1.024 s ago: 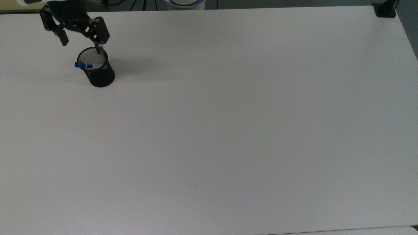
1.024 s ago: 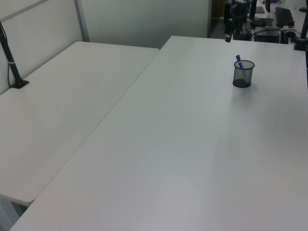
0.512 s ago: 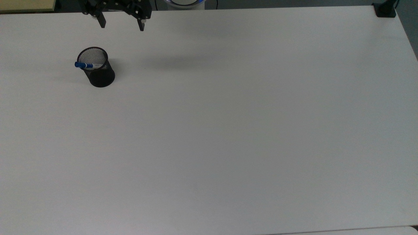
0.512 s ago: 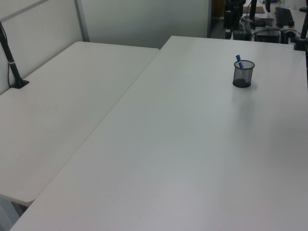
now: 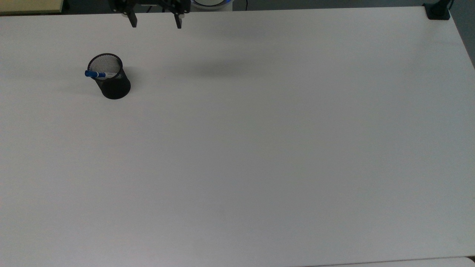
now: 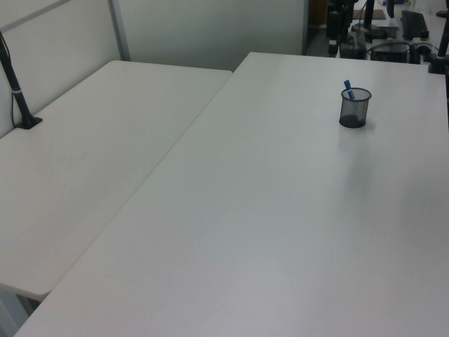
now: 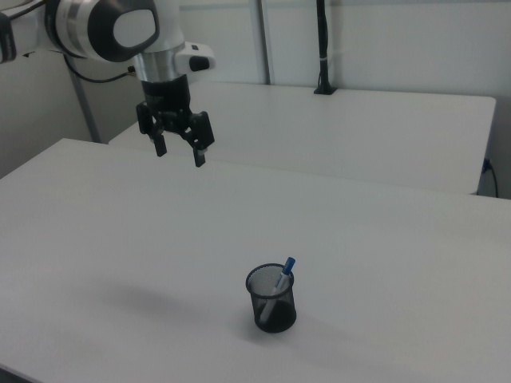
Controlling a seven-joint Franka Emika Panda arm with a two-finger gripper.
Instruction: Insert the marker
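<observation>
Blue-capped marker [image 7: 281,281] leaning cap-up in mesh cup [image 7: 271,301], tool [image 7: 180,152] released, well apart.

Black mesh cup [image 5: 111,79], blue-capped white marker [image 5: 97,74]

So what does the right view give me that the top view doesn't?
Right view alone: the arm's white wrist above the gripper, and a second table behind with a black post. Top view alone: the table's whole surface and a black mount at its corner. Both: the open gripper, empty, apart from the mesh cup, with the marker leaning inside.
</observation>
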